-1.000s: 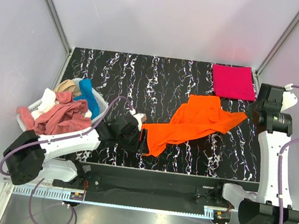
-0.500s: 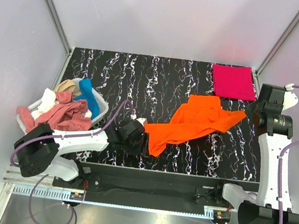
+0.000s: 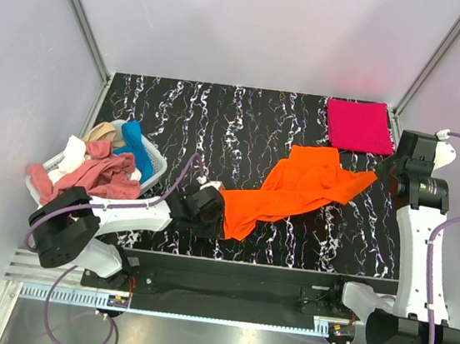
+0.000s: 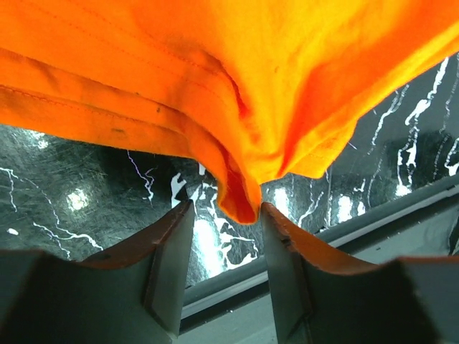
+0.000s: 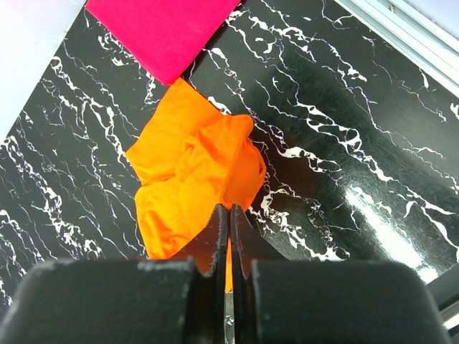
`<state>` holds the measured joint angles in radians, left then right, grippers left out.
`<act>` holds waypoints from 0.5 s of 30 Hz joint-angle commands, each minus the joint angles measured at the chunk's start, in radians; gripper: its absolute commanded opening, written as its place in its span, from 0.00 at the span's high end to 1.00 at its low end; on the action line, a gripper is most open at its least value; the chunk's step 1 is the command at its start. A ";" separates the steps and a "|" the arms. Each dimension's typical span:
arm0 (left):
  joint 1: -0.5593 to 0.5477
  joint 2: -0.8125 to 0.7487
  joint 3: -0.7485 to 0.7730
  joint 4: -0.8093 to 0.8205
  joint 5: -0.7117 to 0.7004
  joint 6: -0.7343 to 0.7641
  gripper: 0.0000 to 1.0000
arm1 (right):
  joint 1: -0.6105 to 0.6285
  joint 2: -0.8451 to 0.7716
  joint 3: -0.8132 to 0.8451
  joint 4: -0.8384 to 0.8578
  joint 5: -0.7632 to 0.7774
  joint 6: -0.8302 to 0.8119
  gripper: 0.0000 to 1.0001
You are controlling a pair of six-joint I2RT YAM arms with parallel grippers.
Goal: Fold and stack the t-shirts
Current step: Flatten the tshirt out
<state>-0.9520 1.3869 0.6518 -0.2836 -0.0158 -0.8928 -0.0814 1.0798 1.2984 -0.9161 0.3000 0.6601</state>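
The bright orange t-shirt point(image 3: 295, 188) lies stretched across the black marble table, from near left to far right. My left gripper point(image 3: 218, 214) is at its near-left corner. In the left wrist view point(image 4: 225, 208) the jaws are open, with a hanging fold of the orange shirt point(image 4: 251, 64) between the fingertips. My right gripper point(image 3: 383, 176) is shut on the shirt's far-right end; in the right wrist view point(image 5: 228, 209) orange cloth point(image 5: 193, 179) shows between the closed fingers. The crimson-pink t-shirt point(image 3: 359, 126) lies folded flat at the back right corner and also shows in the right wrist view point(image 5: 161, 25).
A white-and-blue basket point(image 3: 155, 163) stands at the table's left edge. It holds a dusty rose-red shirt point(image 3: 95, 176), a blue one point(image 3: 132, 147), a tan one point(image 3: 100, 133) and a white one point(image 3: 73, 153). The table's near edge rail point(image 4: 373, 215) runs close under the left gripper.
The left arm has swung its elbow in, and its gripper has edged right up to the orange shirt's near-left corner. The right gripper and the shirt have barely moved.
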 commanded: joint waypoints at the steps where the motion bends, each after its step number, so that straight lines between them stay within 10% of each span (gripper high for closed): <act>1: -0.002 0.023 0.032 0.043 -0.033 -0.012 0.57 | -0.004 -0.029 -0.002 0.037 -0.002 -0.002 1.00; 15: 0.024 0.028 0.207 -0.048 -0.056 0.057 1.00 | -0.004 -0.047 -0.022 0.036 -0.036 -0.004 1.00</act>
<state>-0.9386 1.4223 0.7895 -0.3168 -0.0387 -0.8692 -0.0814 1.0580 1.2774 -0.9096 0.2821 0.6598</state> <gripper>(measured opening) 0.012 0.012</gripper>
